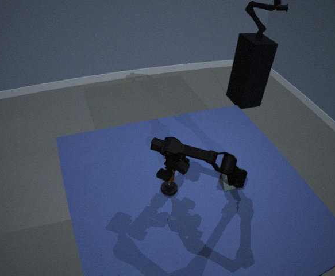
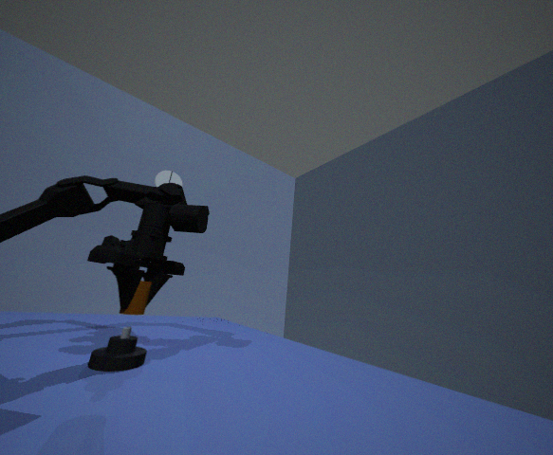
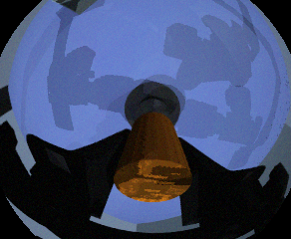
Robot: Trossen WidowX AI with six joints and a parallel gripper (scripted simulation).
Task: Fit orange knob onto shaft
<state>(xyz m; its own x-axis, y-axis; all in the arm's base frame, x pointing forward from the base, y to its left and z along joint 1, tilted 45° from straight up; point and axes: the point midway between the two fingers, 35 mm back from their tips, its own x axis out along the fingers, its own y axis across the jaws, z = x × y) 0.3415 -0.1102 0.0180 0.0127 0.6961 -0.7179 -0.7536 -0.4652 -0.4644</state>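
The orange knob (image 1: 171, 176) (image 2: 139, 300) (image 3: 152, 149) is between the fingers of my gripper (image 2: 136, 307), which is shut on it. The knob hangs above the dark round pedestal (image 1: 169, 191) (image 2: 118, 359) (image 3: 136, 100), with a visible gap between them in the exterior view. The silver shaft (image 2: 125, 332) stands upright on the pedestal, just below the knob. In the wrist view the knob's far end hides part of the pedestal. The knob's hole and its flat side are hidden. The shaft's flat side cannot be made out.
A blue mat (image 1: 108, 154) (image 2: 315, 401) lies under the pedestal and arm, with arm shadows across it. A pale block (image 1: 227, 186) is at the arm's base. A tall black box (image 1: 250, 71) with another arm on it stands beyond the mat's far corner.
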